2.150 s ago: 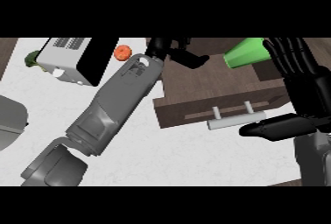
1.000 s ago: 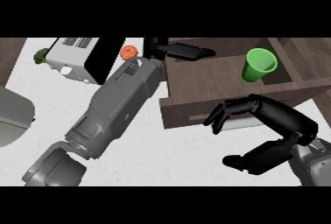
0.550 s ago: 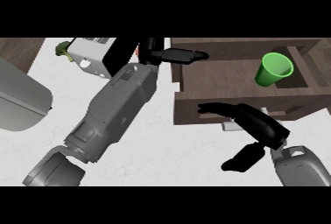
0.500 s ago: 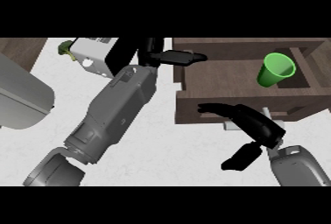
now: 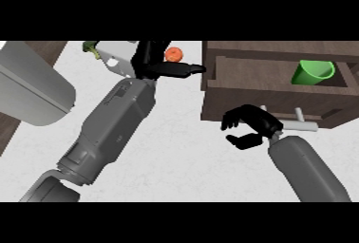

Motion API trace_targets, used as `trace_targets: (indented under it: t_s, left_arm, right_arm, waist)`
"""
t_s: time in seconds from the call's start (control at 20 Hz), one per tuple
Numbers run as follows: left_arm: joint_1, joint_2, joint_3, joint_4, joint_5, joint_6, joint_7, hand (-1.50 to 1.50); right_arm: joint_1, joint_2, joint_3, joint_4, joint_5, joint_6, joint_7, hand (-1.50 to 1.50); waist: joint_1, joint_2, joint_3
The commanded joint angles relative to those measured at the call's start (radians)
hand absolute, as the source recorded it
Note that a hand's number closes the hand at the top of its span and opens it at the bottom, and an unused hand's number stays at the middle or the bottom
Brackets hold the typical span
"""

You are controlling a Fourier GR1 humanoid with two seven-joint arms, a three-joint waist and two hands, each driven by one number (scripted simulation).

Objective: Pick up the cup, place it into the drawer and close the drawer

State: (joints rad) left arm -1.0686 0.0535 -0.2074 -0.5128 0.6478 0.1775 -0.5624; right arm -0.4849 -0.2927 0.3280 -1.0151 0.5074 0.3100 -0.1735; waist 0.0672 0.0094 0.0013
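Now the right hand (image 5: 247, 127) sits with fingers curled, holding nothing, against the front of the open drawer (image 5: 270, 102), just left of its handle (image 5: 300, 124). Up and to its right, the green cup (image 5: 313, 72) lies inside the drawer. The left hand (image 5: 166, 69), fingers straight, rests by the drawer's far-left corner.

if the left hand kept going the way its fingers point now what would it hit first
Probably the white and black box at the back, if anything: the black left hand's fingers point away, to the top of the picture. Depth is unclear, so it might pass above the box.
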Motion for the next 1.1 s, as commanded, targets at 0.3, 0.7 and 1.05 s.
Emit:
trace_targets:
  t_s: [0.3,0.7,1.05]
  left_arm:
    - [0.137,0.093,-0.007,-0.134,0.017,-0.096,0.059,-1.50]
    - [0.174,0.123,-0.019,-0.186,0.012,-0.131,0.062,-1.50]
    - [0.208,0.146,-0.027,-0.220,0.019,-0.173,0.083,-1.50]
  right_arm:
    - [-0.288,-0.030,-0.199,0.415,-0.031,-0.126,-0.210,1.50]
    - [-0.456,-0.081,-0.316,0.523,-0.086,-0.170,-0.156,1.50]
    - [-0.457,-0.152,-0.352,0.504,-0.135,-0.105,-0.171,1.50]
  waist:
    - [0.069,0.013,0.004]
    - [0.116,0.031,0.004]
    - [0.141,0.034,0.003]
